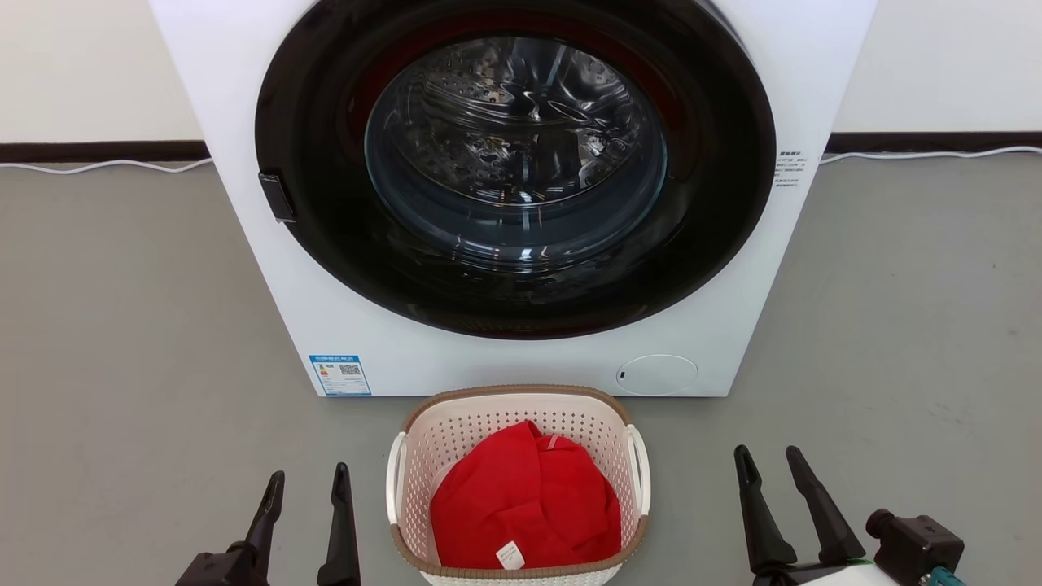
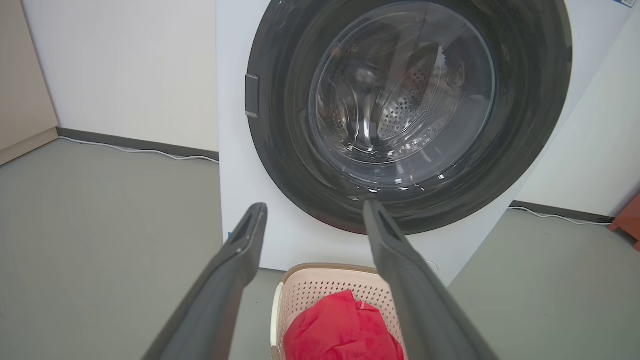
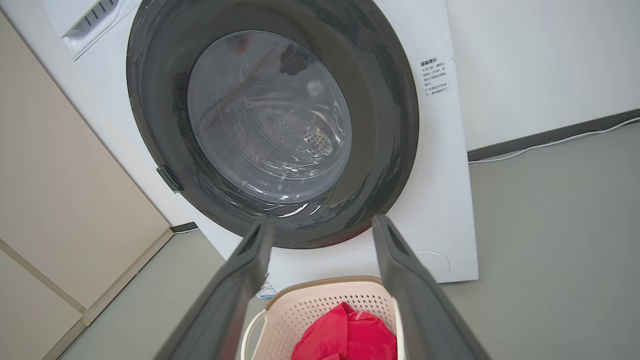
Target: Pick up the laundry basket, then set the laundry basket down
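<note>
Long, dark, tapered fingers (image 1: 266, 513) — a black boxy housing (image 1: 916, 544) and teal fitting (image 1: 944, 577) behind the right pair.

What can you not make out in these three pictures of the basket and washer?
1. Head view: floor of the laundry basket, hidden under the red garment; near wall cut by the bottom edge.
2. Head view: print on the white tag and blue sticker, too small.
3. Head view: top of the washing machine, cut by the upper edge.
4. Left wrist view: the basket's right side, behind a finger of the left gripper.
</note>
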Robot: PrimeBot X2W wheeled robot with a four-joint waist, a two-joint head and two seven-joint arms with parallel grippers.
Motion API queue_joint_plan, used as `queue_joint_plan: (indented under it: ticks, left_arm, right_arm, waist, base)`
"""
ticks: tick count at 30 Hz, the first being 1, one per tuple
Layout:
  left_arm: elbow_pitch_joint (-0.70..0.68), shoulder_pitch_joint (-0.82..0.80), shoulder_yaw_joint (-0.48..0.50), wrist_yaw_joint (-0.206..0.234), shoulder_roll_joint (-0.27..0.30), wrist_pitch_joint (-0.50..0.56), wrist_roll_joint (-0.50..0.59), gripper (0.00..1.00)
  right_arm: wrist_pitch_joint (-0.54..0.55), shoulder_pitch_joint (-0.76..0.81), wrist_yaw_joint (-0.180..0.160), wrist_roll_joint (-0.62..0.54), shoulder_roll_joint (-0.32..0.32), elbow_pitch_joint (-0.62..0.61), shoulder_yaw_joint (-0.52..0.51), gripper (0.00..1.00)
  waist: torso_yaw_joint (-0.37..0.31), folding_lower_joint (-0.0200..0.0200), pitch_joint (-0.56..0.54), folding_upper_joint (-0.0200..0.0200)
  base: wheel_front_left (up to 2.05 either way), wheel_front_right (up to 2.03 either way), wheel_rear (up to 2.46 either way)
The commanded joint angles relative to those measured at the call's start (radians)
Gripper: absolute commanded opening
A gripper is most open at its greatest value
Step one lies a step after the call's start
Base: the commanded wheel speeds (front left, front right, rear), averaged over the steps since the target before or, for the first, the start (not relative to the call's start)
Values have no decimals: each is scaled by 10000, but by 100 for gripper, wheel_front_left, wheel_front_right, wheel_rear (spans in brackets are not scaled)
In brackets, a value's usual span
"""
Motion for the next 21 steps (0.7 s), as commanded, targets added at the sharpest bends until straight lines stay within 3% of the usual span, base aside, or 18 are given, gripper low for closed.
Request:
queue_joint_plan:
  ticks: [1,10,11,21]
  left_arm:
    - [-216,-247,314,22,43,-51,66,100]
    - [-137,-289,293,-36,43,-51,215,100]
    - [76,0,-3,-6,0,0,154,0]
    - [730,-75,6,-76,-71,144,-495,0]
  right_arm:
    - [-103,-161,63,-72,-1,-224,235,100]
    - [-103,-201,63,-68,-1,-170,183,100]
    - [0,0,0,5,0,10,-32,0]
    - [137,22,-6,597,-33,508,-62,0]
  waist:
    - [0,0,3,0]
    - [17,0,19,0]
    - [16,0,19,0]
    - [8,19,7,0]
  base:
    - [0,0,0]
    - [0,0,0]
    - [0,0,0]
    - [0,0,0]
